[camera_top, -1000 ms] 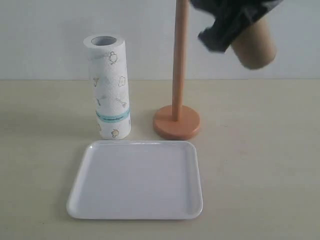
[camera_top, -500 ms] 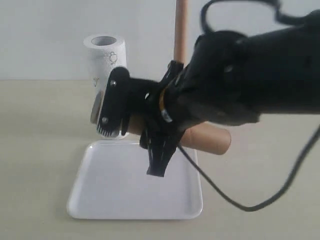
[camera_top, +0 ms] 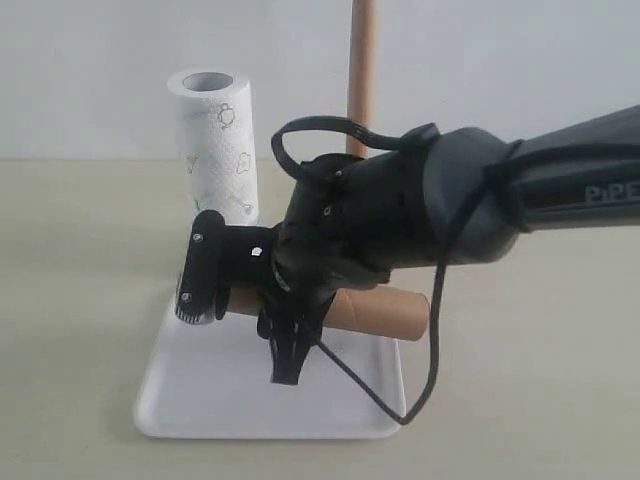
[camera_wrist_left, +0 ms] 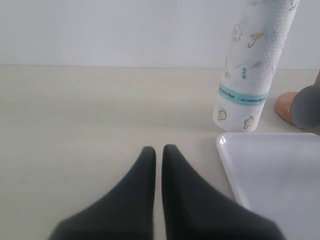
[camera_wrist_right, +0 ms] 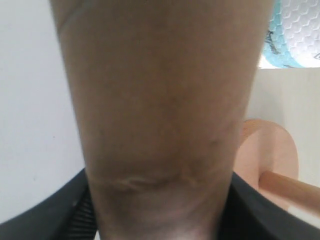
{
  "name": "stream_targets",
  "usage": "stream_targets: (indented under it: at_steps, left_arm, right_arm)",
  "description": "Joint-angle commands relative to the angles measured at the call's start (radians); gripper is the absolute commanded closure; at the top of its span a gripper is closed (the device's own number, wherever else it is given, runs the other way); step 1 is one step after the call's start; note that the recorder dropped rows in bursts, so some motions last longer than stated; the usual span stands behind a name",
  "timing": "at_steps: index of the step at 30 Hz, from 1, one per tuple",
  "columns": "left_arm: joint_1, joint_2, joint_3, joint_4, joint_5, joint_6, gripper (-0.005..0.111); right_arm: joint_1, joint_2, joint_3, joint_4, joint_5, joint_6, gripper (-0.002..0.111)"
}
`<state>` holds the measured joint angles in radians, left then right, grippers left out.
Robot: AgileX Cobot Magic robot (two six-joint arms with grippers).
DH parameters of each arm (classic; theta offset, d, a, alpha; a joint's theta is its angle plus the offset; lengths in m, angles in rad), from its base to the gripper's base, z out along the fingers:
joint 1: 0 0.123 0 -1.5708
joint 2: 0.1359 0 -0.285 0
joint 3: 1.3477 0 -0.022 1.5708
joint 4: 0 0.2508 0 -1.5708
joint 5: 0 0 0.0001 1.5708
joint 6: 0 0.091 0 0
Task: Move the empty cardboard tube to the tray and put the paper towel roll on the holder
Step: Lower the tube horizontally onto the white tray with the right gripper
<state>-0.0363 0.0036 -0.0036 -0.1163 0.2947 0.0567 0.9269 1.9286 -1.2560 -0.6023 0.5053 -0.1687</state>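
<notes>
Clamped in right gripper (camera_top: 243, 305): empty cardboard tube (camera_top: 385, 310), near-horizontal, long axis left-right over tray (camera_top: 200, 405). Left gripper (camera_wrist_left: 158, 152) tips pressed together.

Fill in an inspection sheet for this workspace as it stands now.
Surface: beige tabletop, no spills seen.
Job's things: long brown cardboard tube horizontal over flat white plastic tray, contact unclear; white printed paper towel roll upright behind the tray; orange-tan wooden holder partly hidden by the arm.
Clutter: nothing seen.
Grippers: right gripper shut on the tube; left gripper shut, empty.
Cables: black cable loops over the tray's corner.
Surroundings: plain white wall.
</notes>
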Motion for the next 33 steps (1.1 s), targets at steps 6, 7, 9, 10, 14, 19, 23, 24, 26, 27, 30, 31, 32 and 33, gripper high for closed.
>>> stream_targets:
  at_steps: [6, 7, 9, 10, 14, 19, 23, 24, 26, 27, 30, 31, 32, 33]
  left_arm:
    - [0.004, -0.004, 0.004, 0.003, 0.0, 0.005, 0.103]
    - [0.004, -0.004, 0.004, 0.003, 0.0, 0.005, 0.103]
    - [0.004, -0.004, 0.004, 0.003, 0.0, 0.005, 0.103]
    - [0.004, -0.004, 0.004, 0.003, 0.0, 0.005, 0.103]
    - [0.004, -0.004, 0.004, 0.003, 0.0, 0.005, 0.103]
    - [0.004, -0.004, 0.004, 0.003, 0.0, 0.005, 0.103]
    - [0.004, -0.004, 0.004, 0.003, 0.0, 0.005, 0.103]
    - [0.004, -0.004, 0.004, 0.003, 0.0, 0.005, 0.103]
    - [0.004, -0.004, 0.004, 0.003, 0.0, 0.005, 0.103]
    - [0.004, -0.004, 0.004, 0.003, 0.0, 0.005, 0.103]
    - [0.004, -0.004, 0.004, 0.003, 0.0, 0.005, 0.103]
    - [0.004, -0.004, 0.004, 0.003, 0.0, 0.005, 0.103]
    - [0.004, -0.004, 0.004, 0.003, 0.0, 0.005, 0.103]
    - [0.004, -0.004, 0.004, 0.003, 0.0, 0.005, 0.103]
  right_arm:
    - [0.003, 0.064, -0.191, 0.295, 0.195, -0.239, 0.109]
    - [0.003, 0.071, -0.207, 0.327, 0.213, -0.269, 0.109]
    - [0.003, 0.092, -0.237, 0.383, 0.245, -0.33, 0.109]
    - [0.003, 0.105, -0.247, 0.392, 0.253, -0.342, 0.109]
    - [0.014, 0.149, -0.273, 0.385, 0.269, -0.365, 0.109]
    - [0.014, 0.188, -0.282, 0.371, 0.265, -0.39, 0.109]
    - [0.014, 0.197, -0.282, 0.376, 0.216, -0.389, 0.109]
    - [0.014, 0.197, -0.282, 0.376, 0.205, -0.389, 0.108]
    - [0.014, 0.197, -0.282, 0.376, 0.195, -0.389, 0.106]
    - [0.014, 0.197, -0.282, 0.376, 0.195, -0.389, 0.103]
    - [0.014, 0.197, -0.282, 0.38, 0.209, -0.39, 0.085]
    - [0.014, 0.197, -0.282, 0.38, 0.216, -0.394, 0.077]
    - [0.014, 0.197, -0.282, 0.38, 0.221, -0.393, 0.071]
    - [0.014, 0.197, -0.282, 0.38, 0.223, -0.393, 0.066]
